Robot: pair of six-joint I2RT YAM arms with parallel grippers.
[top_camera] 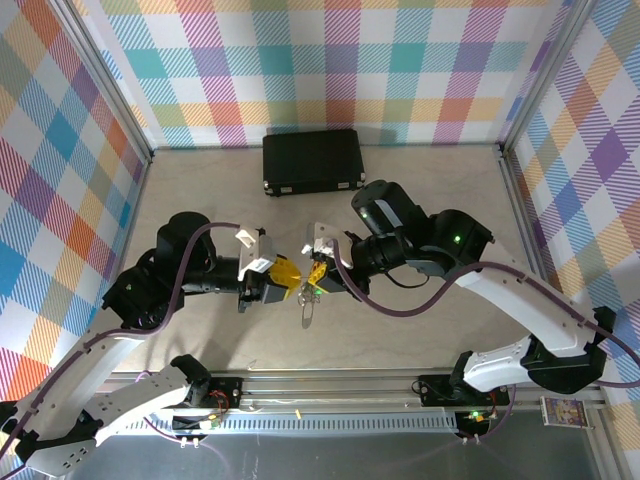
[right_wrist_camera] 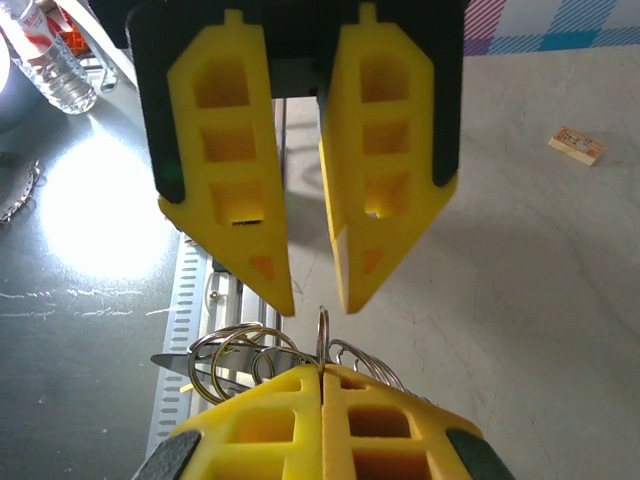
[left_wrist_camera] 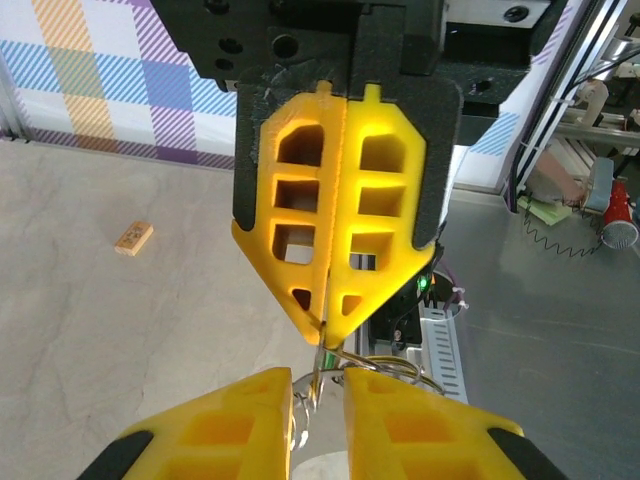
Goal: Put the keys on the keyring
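Keyring, a thin silver wire loop carrying a cluster of small silver rings (right_wrist_camera: pixel 240 358): held up off the pale surface (top_camera: pixel 420 330), about mid-surface, hanging where the two claws meet. Right claw (right_wrist_camera: pixel 322 385) is fully closed, its yellow tips pinching the keyring wire edge-on. Left claw (right_wrist_camera: pixel 318 302) is partly open with a narrow gap. The wire runs into that gap; can't tell if it touches. Black rectangular case (top_camera: pixel 313 160) lies closed at the far side, well apart, contents hidden. Both arms bend inward from their own sides, claws tip to tip. Small tan block (left_wrist_camera: pixel 133 238) lies flat on the surface.
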